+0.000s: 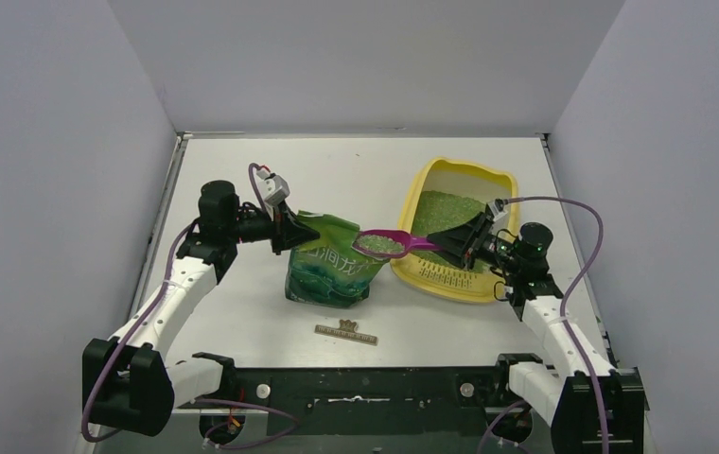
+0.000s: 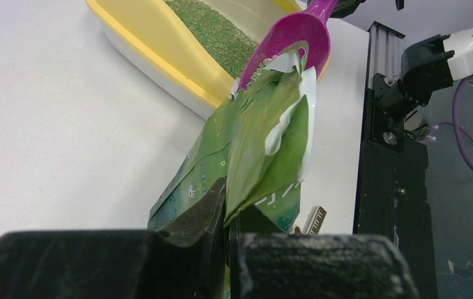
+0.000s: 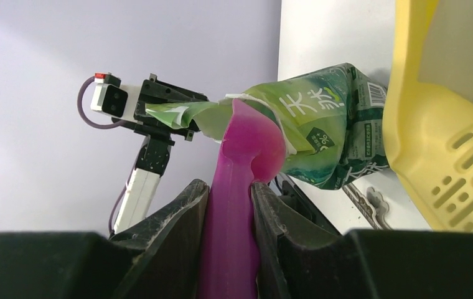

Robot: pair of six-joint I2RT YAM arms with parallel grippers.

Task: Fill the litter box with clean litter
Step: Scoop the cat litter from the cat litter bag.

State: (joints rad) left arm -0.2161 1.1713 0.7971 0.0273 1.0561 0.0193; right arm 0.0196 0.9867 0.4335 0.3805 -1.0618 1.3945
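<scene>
The pale yellow litter box (image 1: 412, 194) sits right of centre, with a patch of light-green clean litter (image 1: 446, 212) inside it; its rim (image 2: 153, 53) and wall (image 3: 439, 118) also show in the wrist views. A green litter bag (image 1: 327, 270) stands upright left of the box. My left gripper (image 1: 291, 230) is shut on the bag's top edge (image 2: 265, 149). My right gripper (image 1: 450, 244) is shut on the handle of a magenta scoop (image 3: 240, 187). The scoop bowl (image 1: 381, 244) holds green granules and hovers by the bag's open mouth, between bag and box.
A small flat comb-like strip (image 1: 346, 332) lies on the table in front of the bag. White walls enclose the table on three sides. The black frame rail (image 1: 356, 383) runs along the near edge between the arm bases.
</scene>
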